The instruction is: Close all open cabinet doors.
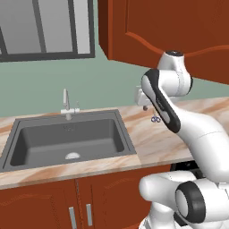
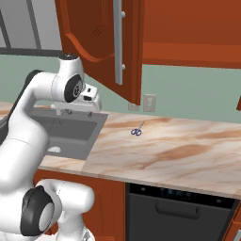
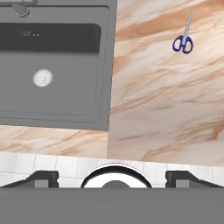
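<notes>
Wall (image 1: 40,85) is pale green, with a dark-framed window (image 1: 44,29) above the sink (image 1: 67,138). Sink is dark grey, set in a marbled beige-and-brown counter (image 2: 179,150); a silver tap (image 1: 66,103) stands at its rear edge. Blue-handled scissors (image 2: 136,131) lie on the counter near a wall socket (image 2: 149,103). Reddish-brown base cabinets (image 1: 58,205) sit below; a black dishwasher (image 2: 179,212) adjoins. Floor (image 3: 52,164) is white tile.

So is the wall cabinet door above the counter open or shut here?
Open. The cabinet door swings out from the cabinet front, its bar handle facing sideways over the counter.
</notes>
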